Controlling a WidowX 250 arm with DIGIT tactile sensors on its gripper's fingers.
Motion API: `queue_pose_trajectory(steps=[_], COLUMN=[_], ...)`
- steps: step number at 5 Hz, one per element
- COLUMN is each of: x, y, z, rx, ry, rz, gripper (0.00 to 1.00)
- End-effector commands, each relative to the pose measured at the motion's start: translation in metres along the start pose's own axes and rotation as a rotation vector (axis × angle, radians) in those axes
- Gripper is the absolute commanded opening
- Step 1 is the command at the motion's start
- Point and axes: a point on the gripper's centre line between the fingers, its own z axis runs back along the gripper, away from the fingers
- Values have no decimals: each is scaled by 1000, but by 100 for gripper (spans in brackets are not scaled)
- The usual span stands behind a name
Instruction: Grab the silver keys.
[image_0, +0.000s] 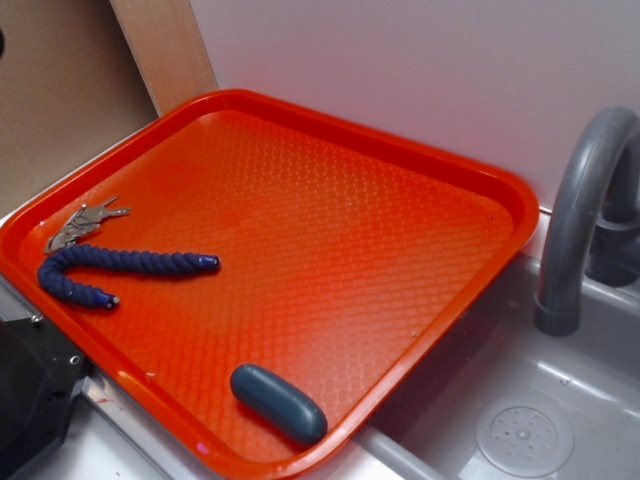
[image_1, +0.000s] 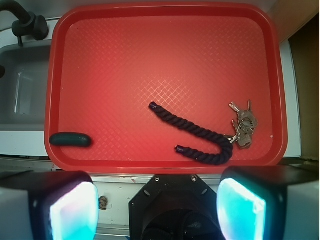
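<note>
Keys (image_0: 85, 225) lie near the tray's (image_0: 430, 160) left corner, touching the rope's (image_0: 120, 265) bend. In the wrist view, your gripper (image_1: 157, 210) hangs wide open off the tray edge; keys (image_1: 242, 125) look thin, stiff, slippery, so pinch the bunch at the ring.

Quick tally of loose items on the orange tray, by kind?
Bunch of flat silver metal keys: 1
Twisted dark-blue rope piece: 1
Dark teal oval capsule-shaped object: 1
Total: 3, all on the orange plastic tray.
</note>
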Motion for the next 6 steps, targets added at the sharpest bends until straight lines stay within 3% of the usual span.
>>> queue_pose_trajectory(steps=[1, 2, 4, 5, 6], x=[0, 25, 62, 73, 57], y=[0, 23, 75, 106, 135], z=[0, -23, -52, -58, -60], rx=[0, 61, 96, 123, 144], ry=[0, -11, 54, 92, 77], rz=[0, 126, 264, 378, 516], gripper=[100, 100, 100, 100, 100])
